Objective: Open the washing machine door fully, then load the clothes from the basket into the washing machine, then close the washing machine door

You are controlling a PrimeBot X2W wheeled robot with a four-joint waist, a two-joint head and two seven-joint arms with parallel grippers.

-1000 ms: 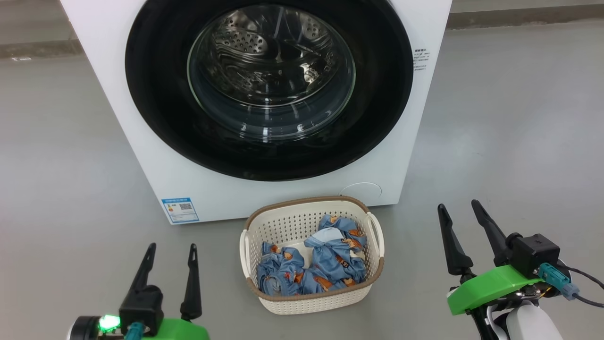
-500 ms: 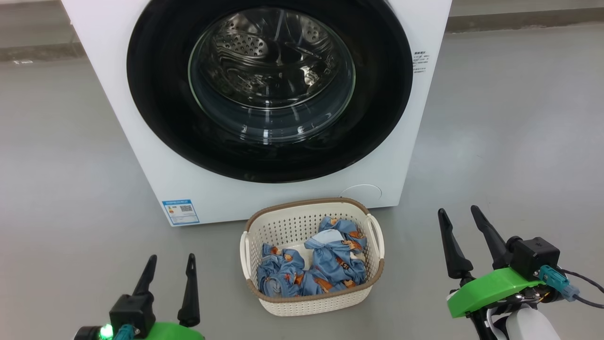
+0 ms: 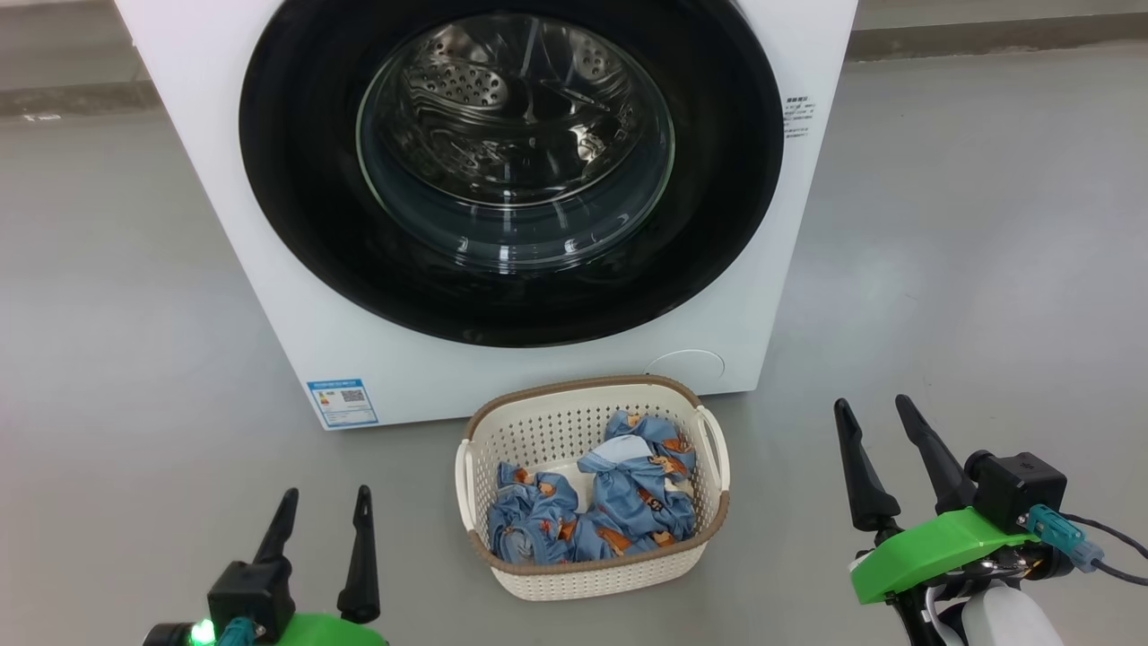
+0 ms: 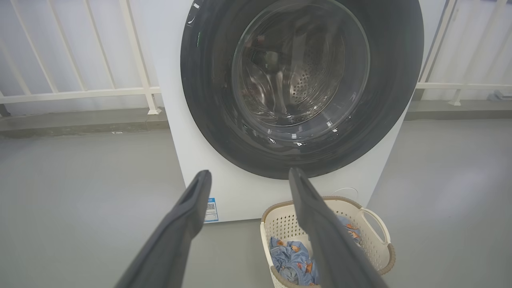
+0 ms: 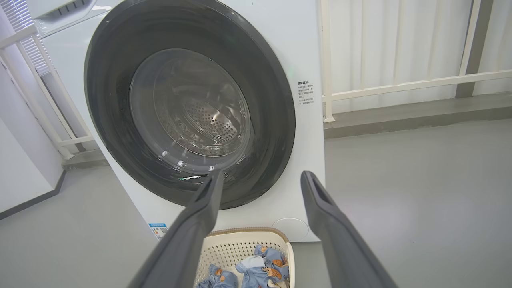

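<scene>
Glossy black washing machine door [image 3: 296, 224]; perforated plastic basket [image 3: 556, 426].

Left claw [image 3: 325, 504] low at left, fingers spread, empty, right claw [image 3: 874, 414] likewise at right.

washing machine [image 3: 430, 372]: white front-loader, stood on the grey floor [image 3: 134, 359], blue label at its lower corner.
washing machine door [image 3: 516, 301]: shut; glossy black rim, clear glass bowl.
basket [image 3: 592, 574]: cream, perforated, upright just before the machine.
clothes [image 3: 628, 502]: two blue printed bundles lay inside the basket.
</scene>
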